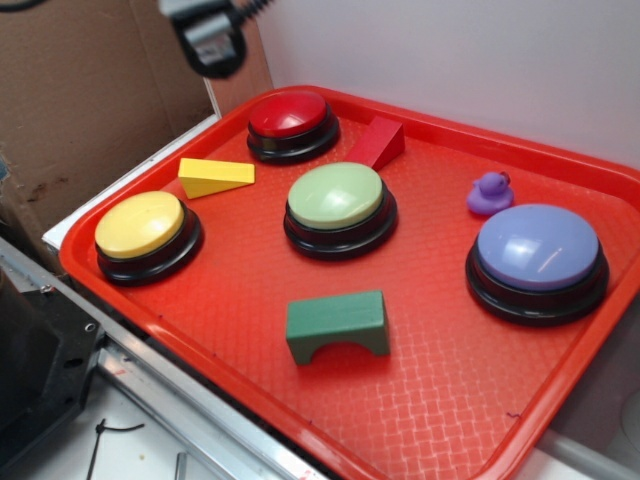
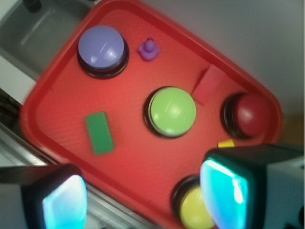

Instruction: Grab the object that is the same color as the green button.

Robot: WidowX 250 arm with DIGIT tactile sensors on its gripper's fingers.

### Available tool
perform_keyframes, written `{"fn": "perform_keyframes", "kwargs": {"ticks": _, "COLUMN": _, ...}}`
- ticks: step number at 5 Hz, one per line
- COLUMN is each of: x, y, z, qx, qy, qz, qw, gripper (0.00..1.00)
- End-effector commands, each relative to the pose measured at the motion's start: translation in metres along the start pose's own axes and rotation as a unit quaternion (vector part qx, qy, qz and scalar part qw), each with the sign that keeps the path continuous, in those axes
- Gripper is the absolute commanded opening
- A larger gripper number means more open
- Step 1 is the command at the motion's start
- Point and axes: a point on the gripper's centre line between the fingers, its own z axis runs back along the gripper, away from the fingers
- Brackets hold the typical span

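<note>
The gripper [image 2: 143,200] is hanging wide open, high above the tray [image 1: 420,400]. The green block [image 1: 337,326] is sitting near the green button [image 1: 337,200].

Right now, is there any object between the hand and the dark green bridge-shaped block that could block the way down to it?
Nothing visible blocks it. The hand hangs open high above the red tray. The dark green bridge-shaped block stands alone on bare tray; the pale green domed button is nearest, but apart from it.
</note>
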Motion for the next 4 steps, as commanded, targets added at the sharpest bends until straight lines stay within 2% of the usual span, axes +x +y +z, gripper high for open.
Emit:
{"fn": "perform_keyframes", "kwargs": {"ticks": 1, "x": -0.004, "y": -0.024, "z": -0.087, "qx": -0.062, "qy": 0.094, "qz": -0.038, "qw": 0.993, "gripper": 1.00}}
{"fn": "perform_keyframes", "kwargs": {"ticks": 2, "x": -0.017, "y": -0.039, "z": -0.134, "qx": -0.102, "qy": 0.125, "qz": -0.070, "qw": 0.984, "gripper": 1.00}}
{"fn": "perform_keyframes", "kwargs": {"ticks": 3, "x": -0.025, "y": -0.049, "z": -0.156, "qx": -0.123, "qy": 0.133, "qz": -0.079, "qw": 0.980, "gripper": 1.00}}
{"fn": "perform_keyframes", "kwargs": {"ticks": 4, "x": -0.027, "y": -0.056, "z": -0.141, "qx": -0.123, "qy": 0.108, "qz": -0.092, "qw": 0.982, "gripper": 1.00}}
